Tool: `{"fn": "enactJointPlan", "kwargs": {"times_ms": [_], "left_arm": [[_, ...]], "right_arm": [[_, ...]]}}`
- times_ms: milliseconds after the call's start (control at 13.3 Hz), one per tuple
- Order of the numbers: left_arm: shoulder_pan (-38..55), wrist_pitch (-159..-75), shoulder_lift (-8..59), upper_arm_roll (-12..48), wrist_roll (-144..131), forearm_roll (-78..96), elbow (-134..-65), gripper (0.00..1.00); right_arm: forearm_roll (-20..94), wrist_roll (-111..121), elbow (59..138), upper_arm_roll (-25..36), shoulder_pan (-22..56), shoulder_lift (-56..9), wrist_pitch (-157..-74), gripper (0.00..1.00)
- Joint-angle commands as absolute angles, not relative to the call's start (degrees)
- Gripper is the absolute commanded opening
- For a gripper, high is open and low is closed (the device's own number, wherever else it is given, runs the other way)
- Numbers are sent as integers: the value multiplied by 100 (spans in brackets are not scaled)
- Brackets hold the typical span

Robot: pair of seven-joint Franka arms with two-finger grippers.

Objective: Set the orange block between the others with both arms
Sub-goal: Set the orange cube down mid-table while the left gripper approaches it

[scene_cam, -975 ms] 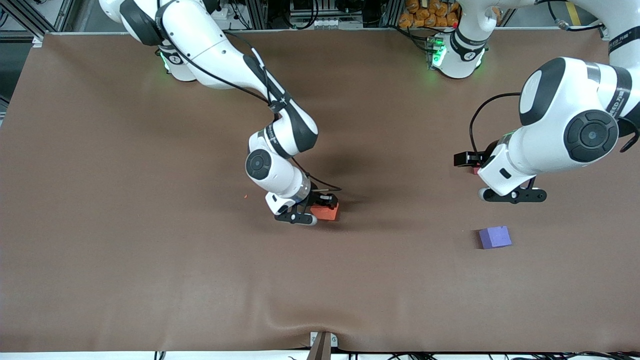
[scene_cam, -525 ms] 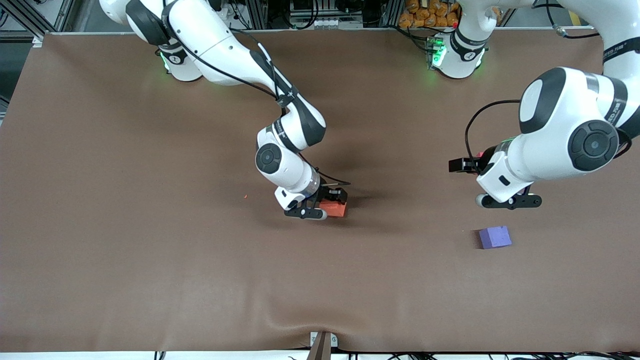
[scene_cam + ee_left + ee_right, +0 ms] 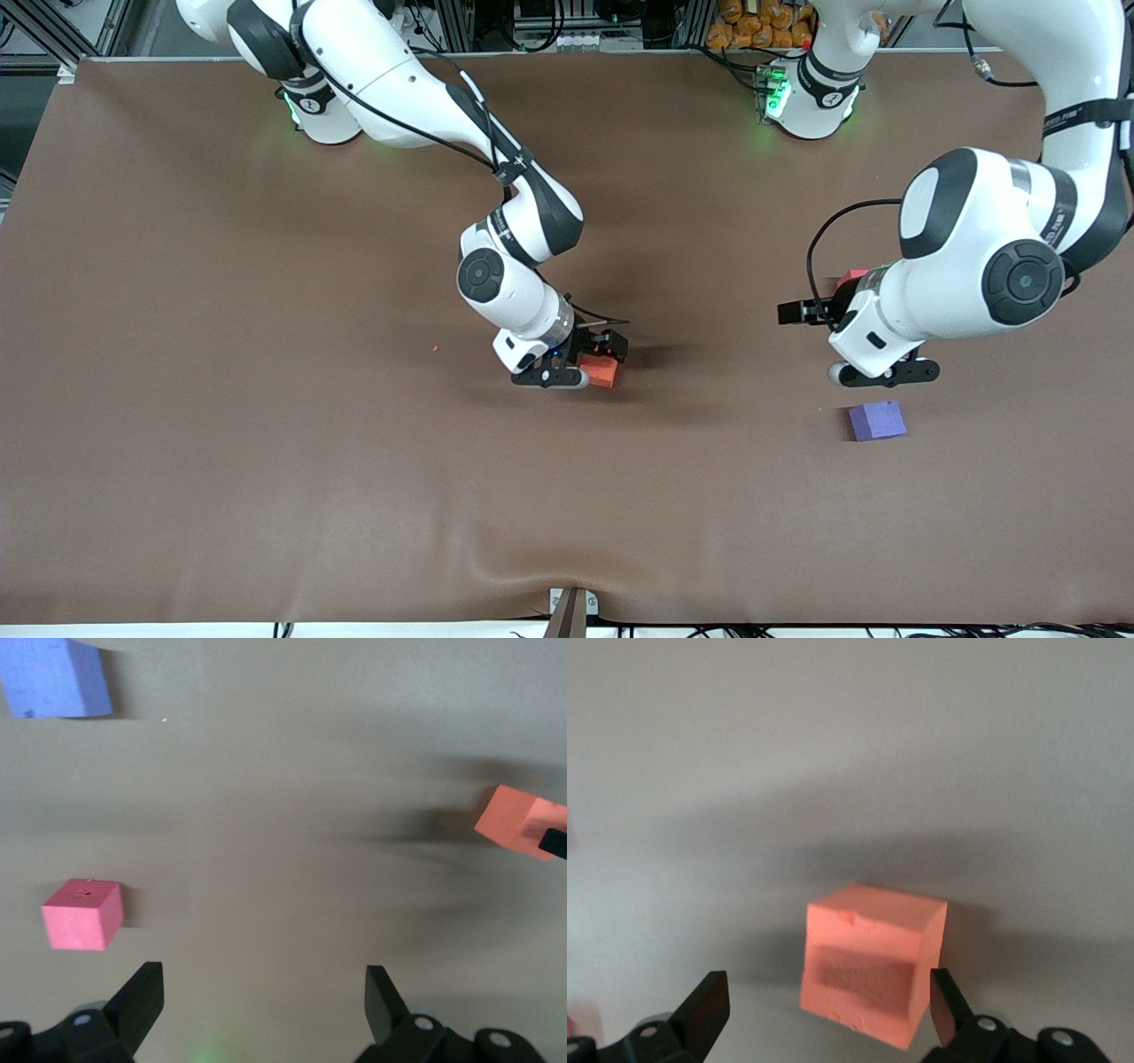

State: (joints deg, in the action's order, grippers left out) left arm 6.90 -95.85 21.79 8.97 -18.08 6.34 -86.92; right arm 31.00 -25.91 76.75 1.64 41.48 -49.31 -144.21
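Note:
The orange block (image 3: 602, 371) rests on the brown table near its middle, and it also shows in the right wrist view (image 3: 873, 966). My right gripper (image 3: 592, 359) stands open around it, one finger close against the block and the other well apart. My left gripper (image 3: 855, 354) hangs open and empty over the table between the pinkish-red cube (image 3: 856, 276) and the purple-blue cube (image 3: 877, 420). In the left wrist view the left gripper (image 3: 264, 981) has bare table between its fingers, with the pinkish-red cube (image 3: 81, 914) just outside one finger, the purple-blue cube (image 3: 53, 678) and the orange block (image 3: 518, 819) farther off.
A tiny orange crumb (image 3: 435, 347) lies on the table toward the right arm's end. The brown table mat (image 3: 266, 443) has a raised wrinkle at its edge nearest the front camera.
My right gripper carried the orange block a little toward the left arm's end, then opened and let it go. My left arm has drifted toward the purple-blue cube.

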Motion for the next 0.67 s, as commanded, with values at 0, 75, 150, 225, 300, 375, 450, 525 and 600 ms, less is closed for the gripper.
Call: {"fn": "enactJointPlan", "kwargs": {"times_ms": [0, 75, 150, 225, 300, 375, 450, 525, 600], "left_arm": [[940, -9974, 2407, 905, -2003, 852, -8587, 100], [1019, -10080, 2504, 905, -2108, 905, -8578, 100], [1124, -10220, 2635, 905, -2301, 1027, -8509, 100], [1256, -10387, 2802, 905, -2520, 1124, -8395, 100], [1457, -10589, 2986, 897, -2731, 1116, -8298, 100], [1633, -10834, 3145, 896, -2942, 1108, -8245, 100], [1800, -11159, 3260, 888, -3101, 1099, -8244, 100], [2037, -11580, 3409, 862, -3285, 1055, -8244, 100], [2335, -12010, 3558, 818, -3461, 985, -8244, 100]], "right_arm": [[2553, -2417, 7681, 158, 3903, -4694, -14230, 100], [2201, -2434, 7682, 193, 3850, -4667, -14021, 100], [1945, -2435, 7682, 385, 3832, -4571, -13871, 100], [1838, -2426, 7708, 535, 3806, -4431, -13626, 100], [1820, -2426, 7699, 588, 3666, -4264, -13057, 100], [1785, -2417, 7691, 606, 3430, -4097, -12417, 100], [1758, -2417, 7690, 606, 3184, -3896, -11984, 100], [1680, -2417, 7708, 606, 2990, -3659, -11588, 100], [1496, -2417, 7717, 606, 2840, -3421, -11158, 100]]}}
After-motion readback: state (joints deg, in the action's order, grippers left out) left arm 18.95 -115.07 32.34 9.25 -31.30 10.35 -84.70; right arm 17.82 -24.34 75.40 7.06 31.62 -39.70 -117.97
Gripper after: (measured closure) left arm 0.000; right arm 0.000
